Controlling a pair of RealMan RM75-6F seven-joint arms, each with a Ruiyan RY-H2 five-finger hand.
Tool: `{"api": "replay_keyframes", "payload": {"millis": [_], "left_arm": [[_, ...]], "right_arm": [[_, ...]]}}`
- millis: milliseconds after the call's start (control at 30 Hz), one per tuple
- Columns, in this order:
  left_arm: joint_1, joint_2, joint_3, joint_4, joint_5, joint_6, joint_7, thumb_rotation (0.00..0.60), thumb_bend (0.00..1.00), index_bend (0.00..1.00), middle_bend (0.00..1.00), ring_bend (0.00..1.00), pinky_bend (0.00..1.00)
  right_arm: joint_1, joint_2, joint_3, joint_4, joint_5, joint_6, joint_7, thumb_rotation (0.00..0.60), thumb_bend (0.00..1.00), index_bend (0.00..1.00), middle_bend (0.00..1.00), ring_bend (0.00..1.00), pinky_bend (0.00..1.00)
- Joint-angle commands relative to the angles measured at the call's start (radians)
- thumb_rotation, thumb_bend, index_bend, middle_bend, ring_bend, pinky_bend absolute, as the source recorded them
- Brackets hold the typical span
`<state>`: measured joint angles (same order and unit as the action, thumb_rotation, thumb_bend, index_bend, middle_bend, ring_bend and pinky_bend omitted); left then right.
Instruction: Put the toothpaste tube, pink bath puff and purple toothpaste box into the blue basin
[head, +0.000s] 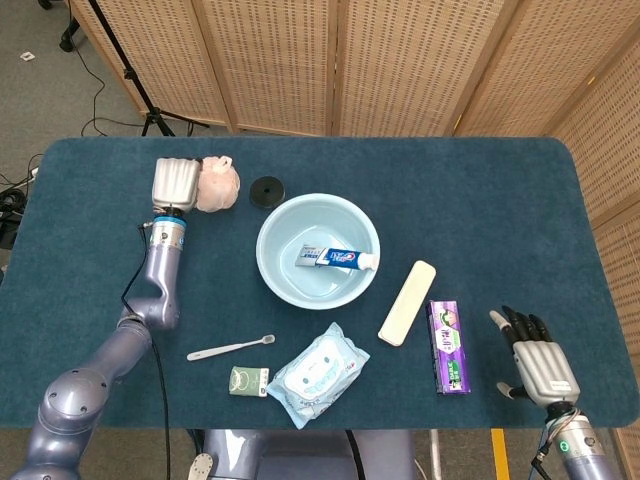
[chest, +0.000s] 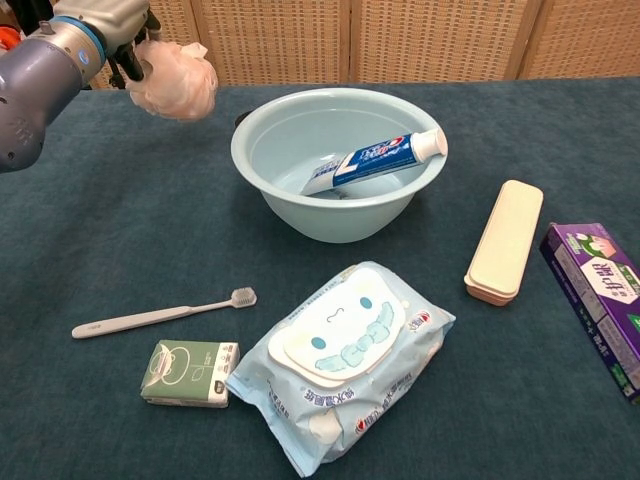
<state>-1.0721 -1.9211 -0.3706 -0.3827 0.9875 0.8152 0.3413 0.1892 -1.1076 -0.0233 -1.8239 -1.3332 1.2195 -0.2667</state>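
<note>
the left hand (head: 172, 184) is gripping the pink bath puff (head: 216, 184) above the table, left of the blue basin (head: 280, 275); the right hand (head: 540, 360) is moving above the table, open, holding nothing.

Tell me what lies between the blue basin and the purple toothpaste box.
A cream oblong case lies on the cloth between the blue basin and the purple toothpaste box, touching neither. The head view shows it best.
</note>
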Motion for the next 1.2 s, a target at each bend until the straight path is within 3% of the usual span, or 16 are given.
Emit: {"api": "replay_keyframes", "payload": {"millis": [33,300,567,867,1200], "left_arm": [[0.044,0.109,-0.035,-0.189,-0.006,0.092,0.026,0.6,0.49,0.89,0.59,0.58,0.54],[0.133,0.385,-0.109,-0.804,-0.102,0.18,0.15,0.6,0.5,0.89,0.59,0.58,0.54],[0.124,0.441,-0.112,-1.12,-0.171,0.265,0.253,0.6,0.52,0.89,0.59,0.58,0.54],[0.073,0.406,-0.09,-1.254,-0.217,0.331,0.34,0.6,0.52,0.89,0.59,0.58,0.54],[0.047,0.333,-0.003,-1.289,-0.259,0.352,0.396,0.6,0.49,0.89,0.59,0.58,0.54]], "right_arm": [[-0.002,0.004,-0.01,-0.023,-0.024,0.006,-0.012,0.6,0.16,0.02,0.0,0.0,0.0],[-0.006,0.006,-0.031,-0.056,-0.075,0.013,-0.031,0.6,0.16,0.02,0.0,0.0,0.0],[-0.017,0.025,-0.048,-0.106,-0.123,0.038,-0.06,0.6,0.16,0.02,0.0,0.0,0.0],[-0.034,0.057,-0.047,-0.125,-0.163,0.079,-0.021,0.6,0.16,0.02,0.0,0.0,0.0],[-0.042,0.076,-0.043,-0.13,-0.183,0.093,0.01,0.6,0.16,0.02,0.0,0.0,0.0]]}}
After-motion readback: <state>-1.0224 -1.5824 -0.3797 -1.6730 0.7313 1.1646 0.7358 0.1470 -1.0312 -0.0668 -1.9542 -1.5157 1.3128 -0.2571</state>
